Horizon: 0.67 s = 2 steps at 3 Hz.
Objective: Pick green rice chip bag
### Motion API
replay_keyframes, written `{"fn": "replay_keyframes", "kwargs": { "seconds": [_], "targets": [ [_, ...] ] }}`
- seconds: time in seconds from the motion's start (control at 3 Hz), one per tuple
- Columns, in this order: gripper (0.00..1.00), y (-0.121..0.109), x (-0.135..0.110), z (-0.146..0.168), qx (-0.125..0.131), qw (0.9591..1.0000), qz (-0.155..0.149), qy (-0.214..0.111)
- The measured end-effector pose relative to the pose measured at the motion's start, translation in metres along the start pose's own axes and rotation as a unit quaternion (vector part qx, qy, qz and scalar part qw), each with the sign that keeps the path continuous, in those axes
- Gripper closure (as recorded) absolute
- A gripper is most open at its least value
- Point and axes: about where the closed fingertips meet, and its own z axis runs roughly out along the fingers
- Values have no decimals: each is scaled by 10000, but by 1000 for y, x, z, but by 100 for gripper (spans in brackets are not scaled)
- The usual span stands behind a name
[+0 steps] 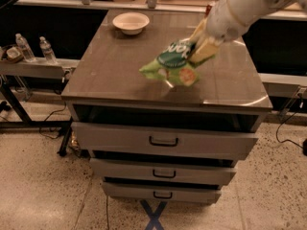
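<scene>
The green rice chip bag [173, 63] is light green with a dark-green round logo and orange chip pictures. It hangs in the air above the middle of the brown cabinet top [120, 66], lifted clear of the surface. My gripper [199, 47] comes in from the upper right on a white arm and is shut on the bag's right end. Its pale fingers [207, 48] pinch the bag's edge.
A white bowl [131, 22] stands at the far left of the cabinet top. The cabinet has three drawers [163, 141] below. Two water bottles [33, 47] stand on a low shelf at the left. A counter edge runs along the back.
</scene>
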Motion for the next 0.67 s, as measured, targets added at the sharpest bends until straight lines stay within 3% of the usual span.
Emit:
{"fn": "replay_keyframes", "kwargs": {
  "seconds": [0.33, 0.67],
  "targets": [
    [100, -18, -25, -77, 686, 9966, 149, -421],
    [100, -22, -30, -83, 749, 9960, 129, -479]
  ]
}}
